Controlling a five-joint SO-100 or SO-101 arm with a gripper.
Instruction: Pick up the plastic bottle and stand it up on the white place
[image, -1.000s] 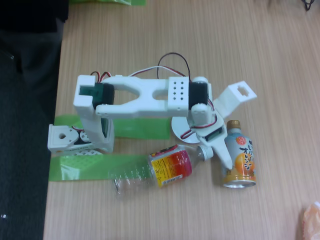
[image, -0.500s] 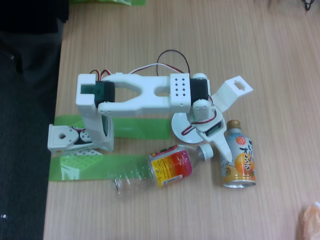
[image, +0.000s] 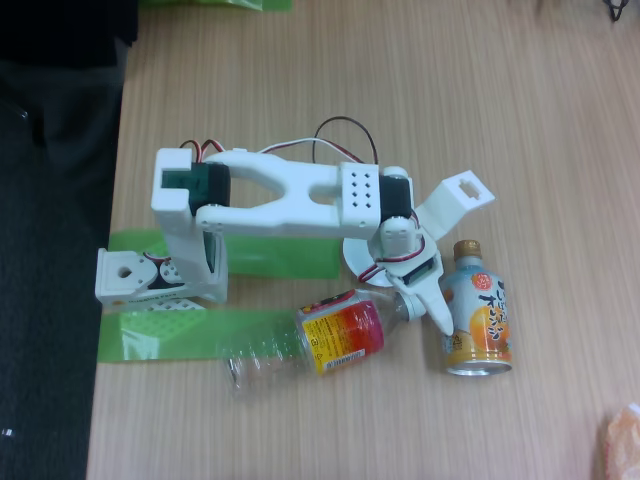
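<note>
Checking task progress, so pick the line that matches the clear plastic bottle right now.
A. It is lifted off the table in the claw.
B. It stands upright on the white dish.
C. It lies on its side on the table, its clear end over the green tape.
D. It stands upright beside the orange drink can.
C: the plastic bottle lies on its side on the wooden table, its clear end over the green tape.

An orange-and-pale-blue drink can-bottle with a gold cap lies on its side on the wooden tabletop, toward the lower right. Two strips of green tape run along the tabletop near its left edge (one above the other, roughly parallel). At the bottom right corner sits a pale orange bag-like thing, mostly cut off.
</note>
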